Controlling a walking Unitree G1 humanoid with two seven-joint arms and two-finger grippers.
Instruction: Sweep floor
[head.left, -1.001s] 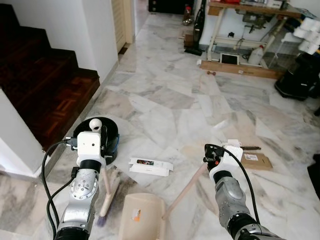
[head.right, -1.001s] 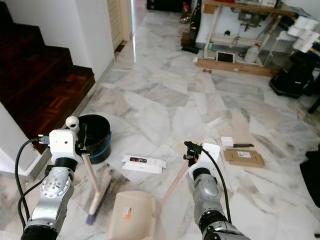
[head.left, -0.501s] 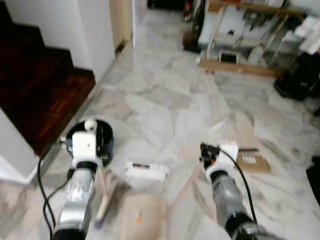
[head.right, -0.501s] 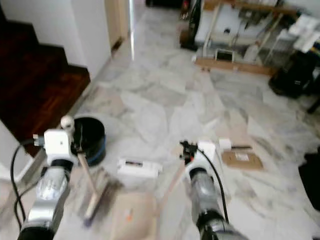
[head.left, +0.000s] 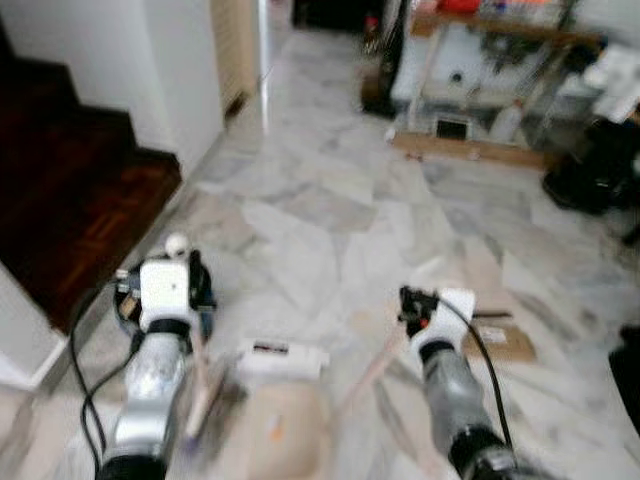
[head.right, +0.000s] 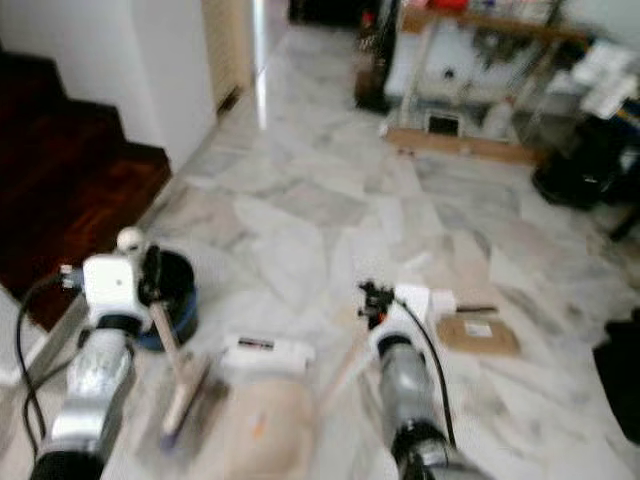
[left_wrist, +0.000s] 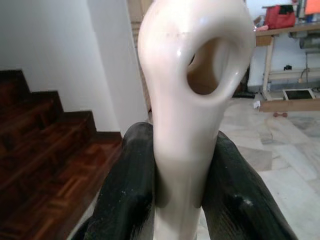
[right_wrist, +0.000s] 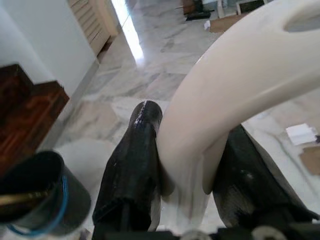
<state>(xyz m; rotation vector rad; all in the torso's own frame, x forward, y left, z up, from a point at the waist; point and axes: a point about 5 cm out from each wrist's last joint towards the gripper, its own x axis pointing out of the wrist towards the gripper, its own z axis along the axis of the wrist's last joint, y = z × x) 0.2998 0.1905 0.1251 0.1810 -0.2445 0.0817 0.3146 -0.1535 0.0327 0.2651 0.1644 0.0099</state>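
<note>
While your left gripper (left_wrist: 175, 200) clamps the cream plastic broom handle (left_wrist: 187, 100) and your right gripper (right_wrist: 192, 185) pinches the cream dustpan handle (right_wrist: 235, 95), the white flat carton (head.left: 283, 355) lies just beyond the beige dustpan (head.left: 280, 440). Blurred views risk knocking the dark round bin (head.right: 170, 290) beside the broom head.

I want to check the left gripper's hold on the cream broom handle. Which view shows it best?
The left wrist view: both black fingers press against the cream broom handle, sharp and close. The blurred eye views show the left gripper small, with the broom slanting down to the floor.
</note>
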